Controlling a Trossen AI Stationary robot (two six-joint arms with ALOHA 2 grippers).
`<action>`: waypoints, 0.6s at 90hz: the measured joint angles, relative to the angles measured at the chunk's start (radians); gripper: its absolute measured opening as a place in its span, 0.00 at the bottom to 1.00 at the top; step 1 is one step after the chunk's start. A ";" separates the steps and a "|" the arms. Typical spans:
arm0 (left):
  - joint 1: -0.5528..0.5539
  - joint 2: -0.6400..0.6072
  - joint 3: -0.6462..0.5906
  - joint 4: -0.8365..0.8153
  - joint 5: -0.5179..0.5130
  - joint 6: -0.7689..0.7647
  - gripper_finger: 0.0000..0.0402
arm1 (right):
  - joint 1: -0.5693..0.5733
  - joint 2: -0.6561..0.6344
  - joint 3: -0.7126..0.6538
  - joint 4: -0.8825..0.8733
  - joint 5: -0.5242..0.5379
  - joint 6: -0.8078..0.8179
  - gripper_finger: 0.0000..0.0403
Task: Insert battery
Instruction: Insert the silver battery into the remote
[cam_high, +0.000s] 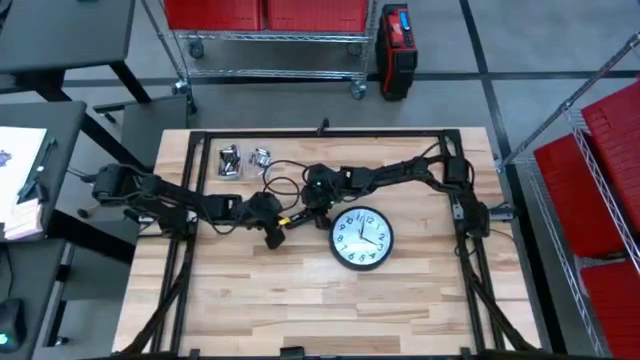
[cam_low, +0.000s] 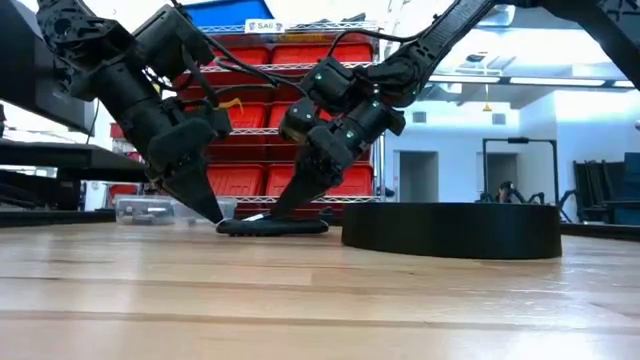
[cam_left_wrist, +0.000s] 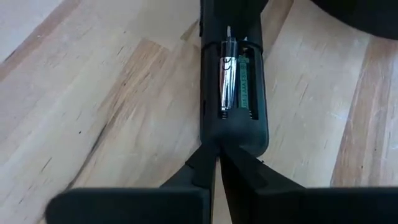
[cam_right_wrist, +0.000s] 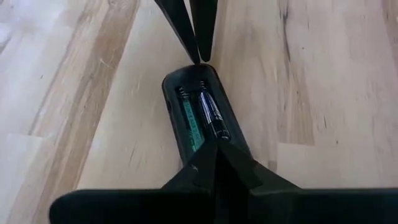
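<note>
The black remote (cam_high: 283, 225) lay on the table (cam_high: 300, 300), left of the clock (cam_high: 361, 238), with 1 battery (cam_left_wrist: 227, 76) in its open compartment. The left gripper (cam_left_wrist: 216, 163) and right gripper (cam_right_wrist: 216, 154), fingers pressed together, apparently touched its opposite ends.

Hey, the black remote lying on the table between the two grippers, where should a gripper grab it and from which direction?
Grip the remote across its narrow width, on the long side walls, coming straight down from above. It lies flat with its battery bay open upward, so the top offers no clean face. The left gripper and right gripper, both shut, sit at its two ends, leaving the middle free.
</note>
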 joint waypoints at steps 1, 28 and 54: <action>0.000 0.000 0.000 0.000 0.000 0.000 0.01 | 0.000 0.000 0.000 0.001 0.000 0.000 0.00; 0.000 0.000 0.000 0.001 0.000 -0.003 0.01 | 0.003 0.043 0.004 0.036 -0.007 0.058 0.00; 0.000 0.000 0.000 0.001 0.001 -0.001 0.01 | 0.011 0.046 0.045 -0.077 0.013 0.018 0.00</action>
